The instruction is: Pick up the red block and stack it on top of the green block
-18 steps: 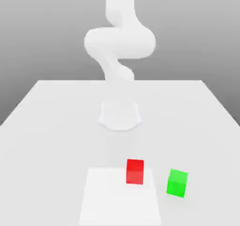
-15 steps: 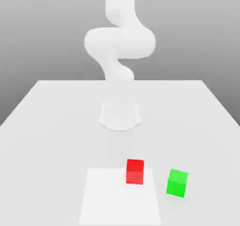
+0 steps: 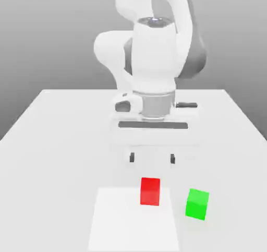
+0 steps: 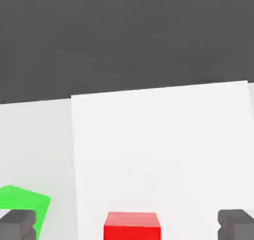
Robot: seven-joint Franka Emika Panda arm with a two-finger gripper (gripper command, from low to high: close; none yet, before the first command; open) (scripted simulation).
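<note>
Two blocks stood on the pale table, one red and one green, both apart from the robot's gripper.

Going left to right in the exterior view:

White sheet: lay flat on the table, its middle at about six o'clock from the view's centre. Brighter than the table around it.

Arm: came down from the twelve o'clock side, white with grey at the joints, the hand hanging upright at its end.

Gripper: pointed down, above the table. Fingers open, set wide apart, dark pads on their tips. Seen from the red block, it hung at twelve o'clock.

Red block: on the sheet, toward the sheet's one o'clock corner, upright and flat on its base. In the hand view it showed between the two spread fingers, clear of both.

Green block: on the table just beyond the sheet's edge, turned a little. From the red block it sat between three and four o'clock, near but not touching. In the hand view one finger overlapped it.
</note>
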